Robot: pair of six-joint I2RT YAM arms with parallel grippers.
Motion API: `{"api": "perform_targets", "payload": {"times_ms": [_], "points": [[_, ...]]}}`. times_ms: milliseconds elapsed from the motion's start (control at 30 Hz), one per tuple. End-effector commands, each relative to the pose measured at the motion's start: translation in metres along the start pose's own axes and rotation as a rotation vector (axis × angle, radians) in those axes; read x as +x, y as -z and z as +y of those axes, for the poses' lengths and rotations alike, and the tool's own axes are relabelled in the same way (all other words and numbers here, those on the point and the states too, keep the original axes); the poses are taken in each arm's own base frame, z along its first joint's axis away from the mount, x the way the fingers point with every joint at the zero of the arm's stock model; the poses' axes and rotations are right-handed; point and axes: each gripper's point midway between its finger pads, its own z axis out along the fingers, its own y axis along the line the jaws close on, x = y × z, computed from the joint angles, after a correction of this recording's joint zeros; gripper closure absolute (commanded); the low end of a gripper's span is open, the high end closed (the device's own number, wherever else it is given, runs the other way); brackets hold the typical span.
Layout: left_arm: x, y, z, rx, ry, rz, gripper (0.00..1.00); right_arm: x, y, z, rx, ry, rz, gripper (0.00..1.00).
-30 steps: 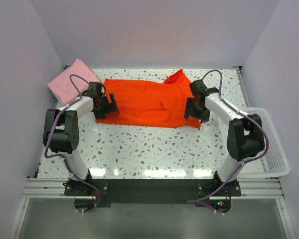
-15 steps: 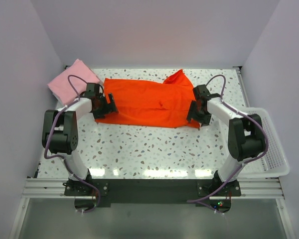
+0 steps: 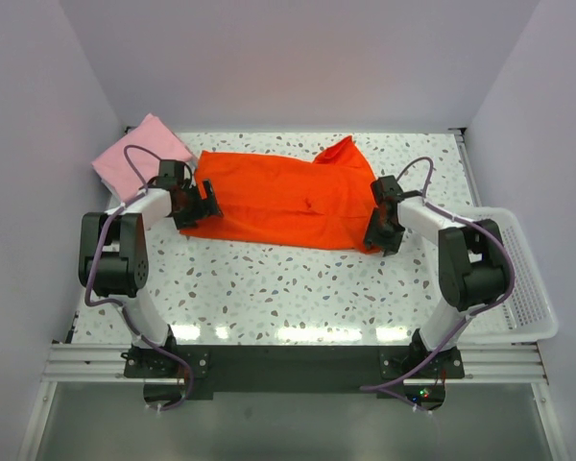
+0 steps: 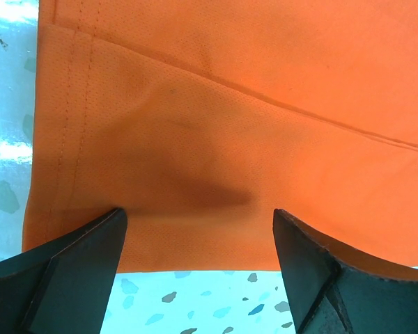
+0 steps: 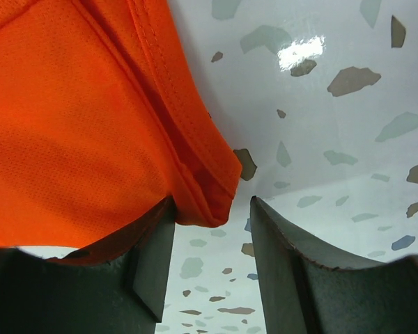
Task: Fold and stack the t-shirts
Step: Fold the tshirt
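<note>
The orange-red t-shirt (image 3: 283, 197) lies folded into a long band across the far half of the table. My left gripper (image 3: 194, 206) is open at its near left corner; in the left wrist view (image 4: 198, 229) the jaws stand wide over the shirt's near hem (image 4: 195, 174). My right gripper (image 3: 379, 235) is closing at the near right corner; in the right wrist view (image 5: 212, 223) the hemmed corner (image 5: 209, 188) sits between the jaws, against the left finger (image 5: 153, 264). A folded pink shirt (image 3: 139, 154) lies at the far left. The teal shirt is out of view.
A white mesh basket (image 3: 523, 288) hangs off the table's right edge. The speckled tabletop (image 3: 288, 288) is bordered by walls at the back and sides. A sleeve of the orange shirt (image 3: 341, 151) bunches up at the far edge.
The grippers have moved little along the shirt's near edge: the left one has hardly moved, the right one has come down and slightly nearer, at the corner.
</note>
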Motion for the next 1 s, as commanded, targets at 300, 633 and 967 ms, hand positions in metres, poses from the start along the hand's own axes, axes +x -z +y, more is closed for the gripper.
{"api": "perform_targets", "payload": {"times_ms": [300, 633, 967], "points": [[0.001, -0.006, 0.013, -0.02, -0.045, -0.012, 0.1, -0.014, -0.003, 0.006, -0.014, -0.013, -0.041, 0.77], [0.008, -0.009, 0.038, -0.098, -0.058, 0.001, 0.1, -0.017, 0.0, -0.005, 0.045, 0.011, -0.049, 0.9], [-0.019, 0.037, 0.0, 0.004, -0.064, -0.09, 0.05, -0.041, 0.044, 0.013, -0.049, 0.042, -0.117, 0.45]]}}
